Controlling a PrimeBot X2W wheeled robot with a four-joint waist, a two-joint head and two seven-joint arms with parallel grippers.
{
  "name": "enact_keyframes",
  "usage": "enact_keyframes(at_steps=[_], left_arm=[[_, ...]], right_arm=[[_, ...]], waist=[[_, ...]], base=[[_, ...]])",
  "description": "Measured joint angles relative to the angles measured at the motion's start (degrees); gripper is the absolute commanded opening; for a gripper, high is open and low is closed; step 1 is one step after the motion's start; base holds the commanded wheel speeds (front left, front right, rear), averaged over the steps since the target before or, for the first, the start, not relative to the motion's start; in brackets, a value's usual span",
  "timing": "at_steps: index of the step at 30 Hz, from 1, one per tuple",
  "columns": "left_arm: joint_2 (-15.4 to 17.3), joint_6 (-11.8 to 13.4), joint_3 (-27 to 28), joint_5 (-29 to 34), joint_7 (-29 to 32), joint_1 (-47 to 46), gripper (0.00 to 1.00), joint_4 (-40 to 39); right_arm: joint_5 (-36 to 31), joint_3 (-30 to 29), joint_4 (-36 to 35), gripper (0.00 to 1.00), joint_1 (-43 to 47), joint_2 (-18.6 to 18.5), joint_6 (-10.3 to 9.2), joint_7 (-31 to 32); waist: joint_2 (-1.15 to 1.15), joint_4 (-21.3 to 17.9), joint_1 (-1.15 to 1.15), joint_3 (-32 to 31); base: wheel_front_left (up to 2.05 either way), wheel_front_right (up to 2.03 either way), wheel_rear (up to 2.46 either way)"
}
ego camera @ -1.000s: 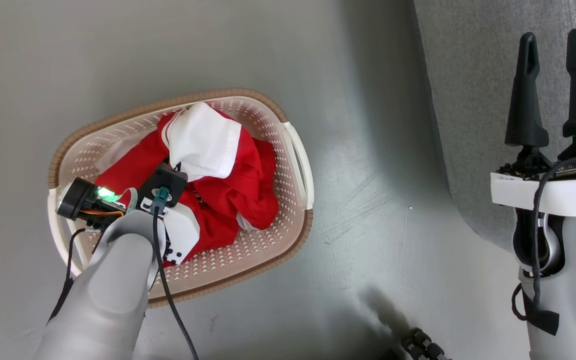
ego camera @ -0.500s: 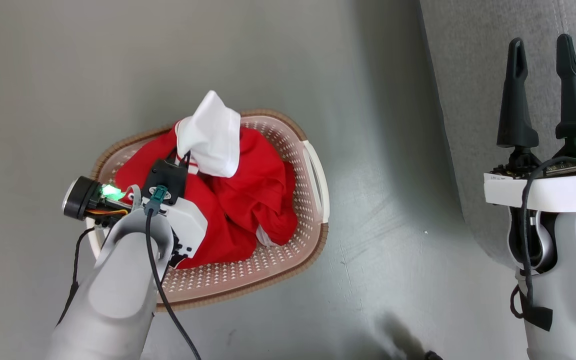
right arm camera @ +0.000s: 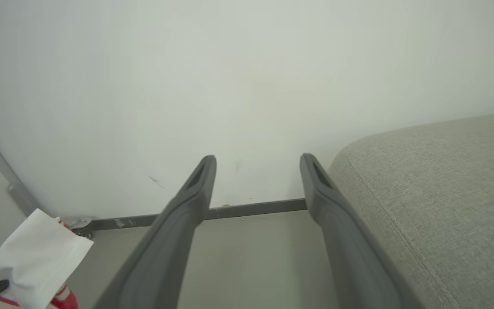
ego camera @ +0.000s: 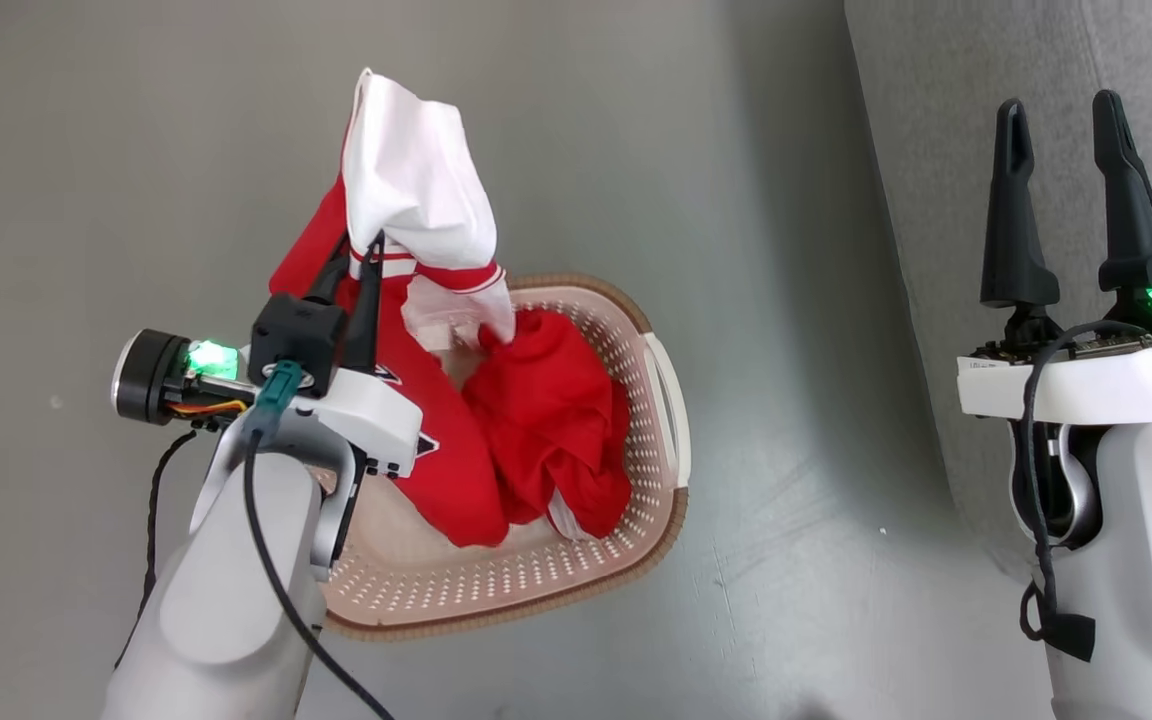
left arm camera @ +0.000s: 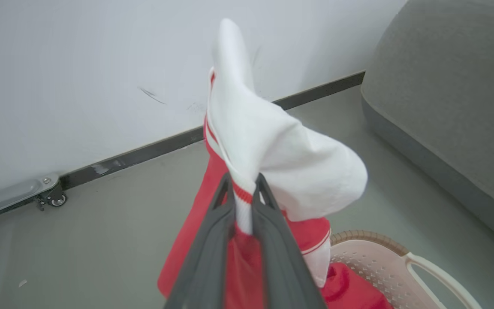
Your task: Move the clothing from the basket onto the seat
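Observation:
My left gripper (ego camera: 361,255) is shut on the clothing (ego camera: 416,200), a red and white garment lifted above the basket (ego camera: 576,590); its red body hangs down into the basket. In the left wrist view the two fingers (left arm camera: 212,240) pinch the white, red-trimmed fabric (left arm camera: 272,150). More red clothing (ego camera: 556,430) lies bunched in the cream basket on the grey floor. My right gripper (ego camera: 1061,180) stands open and holds nothing, over the edge of the grey seat (ego camera: 946,120). From the right wrist, the seat (right arm camera: 435,184) lies to the right of the spread fingers (right arm camera: 187,214).
Grey floor (ego camera: 136,150) surrounds the basket. A white wall (left arm camera: 79,64) with a dark baseboard (left arm camera: 144,152) stands beyond. A small caster wheel (left arm camera: 54,199) sits at the baseboard. The seat's rounded side (left arm camera: 444,107) rises right of the basket.
My left gripper has risen, pulling the white and red garment up out of the basket. The head camera has shifted, so the basket sits lower and further right. The right gripper stays open.

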Motion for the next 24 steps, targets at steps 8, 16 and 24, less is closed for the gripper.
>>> enact_keyframes(at_steps=[8,16,24], left_arm=[[1.03,0.32,0.56,-0.87,0.00,3.32,0.00,-7.57],[1.93,-0.31,0.42,-0.92,-0.01,5.58,0.00,-12.95],[1.89,-1.49,0.12,-1.91,-0.05,6.62,0.00,-17.03]], right_arm=[[-1.66,-0.07,1.44,1.00,0.19,-0.09,0.00,-0.02],[-3.38,1.31,3.11,1.00,1.59,-0.23,0.00,-0.10],[-4.92,3.02,4.67,1.00,3.96,-1.45,0.00,0.23]], waist=[[0.00,1.69,0.00,-4.59],[0.00,3.15,0.00,-9.51],[0.00,4.15,0.00,-14.52]], base=[[0.00,0.00,0.00],[0.00,0.00,0.00],[0.00,0.00,0.00]])
